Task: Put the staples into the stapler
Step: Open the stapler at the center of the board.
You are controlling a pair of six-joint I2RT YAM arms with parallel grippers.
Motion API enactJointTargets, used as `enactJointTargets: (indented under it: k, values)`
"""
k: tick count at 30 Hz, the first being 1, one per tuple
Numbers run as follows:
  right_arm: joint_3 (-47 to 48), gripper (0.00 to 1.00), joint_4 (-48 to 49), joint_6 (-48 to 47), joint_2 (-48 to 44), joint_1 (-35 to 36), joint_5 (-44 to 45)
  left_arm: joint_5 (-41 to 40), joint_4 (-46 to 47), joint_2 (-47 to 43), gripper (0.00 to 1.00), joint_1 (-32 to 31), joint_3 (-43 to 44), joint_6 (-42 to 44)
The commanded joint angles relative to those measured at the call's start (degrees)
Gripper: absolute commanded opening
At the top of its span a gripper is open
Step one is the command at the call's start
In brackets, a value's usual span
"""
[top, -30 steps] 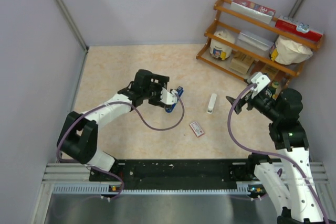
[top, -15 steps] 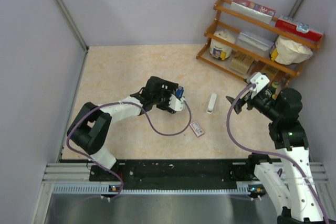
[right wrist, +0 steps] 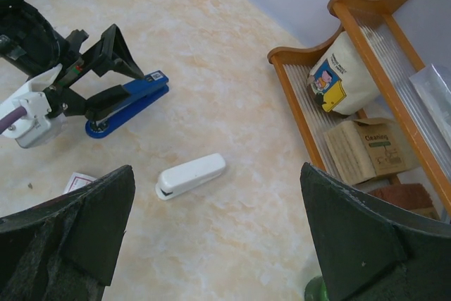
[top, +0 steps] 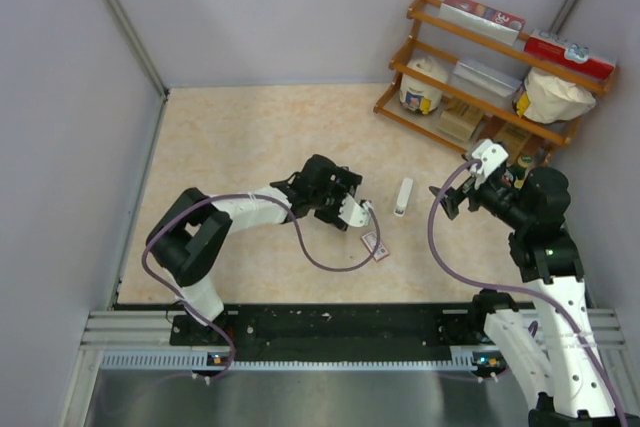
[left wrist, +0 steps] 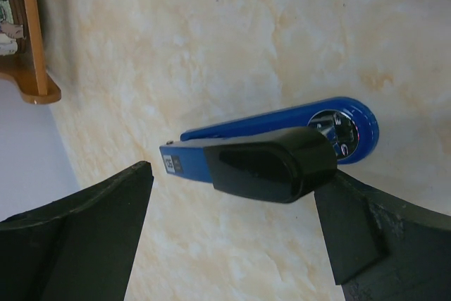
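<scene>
The blue stapler (left wrist: 271,149) with its black top stands upright on the table. It sits between the tips of my left gripper (left wrist: 234,206), whose jaws stand wide apart and do not clamp it. In the right wrist view the stapler (right wrist: 130,98) lies between those fingers (right wrist: 114,46). In the top view my left gripper (top: 345,197) covers it. The red-and-white staple box (top: 374,245) lies just near of it; no silvery strips show. My right gripper (top: 450,197) is open and empty, raised to the right of the white stapler (top: 403,197).
The white stapler (right wrist: 190,175) lies between the two arms. A wooden shelf rack (top: 490,72) with bags, boxes and jars stands at the back right, close behind my right arm. A purple cable loops from the left wrist across the table.
My left arm has stretched to the right and nearer, coming down over the blue stapler. The right arm has barely moved.
</scene>
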Motion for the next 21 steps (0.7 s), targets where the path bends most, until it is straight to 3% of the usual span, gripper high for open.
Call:
enactJointTargets:
  k: [1,9,21]
  values:
    - [-0.2,0.99,1.9,-1.2,0.3,0.3,-0.1,-0.6,-2.1,2.4,0.98,-1.7,5.7,-0.2]
    - [-0.6,0.99,1.9,-2.0,0.6,0.3,0.2,-1.1,-13.2,7.7,0.98,-2.5,13.9,4.0]
    - [-1.4,0.99,2.0,-2.9,1.2,0.4,-0.4,0.5,-28.7,13.0,0.61,-2.9,26.0,7.7]
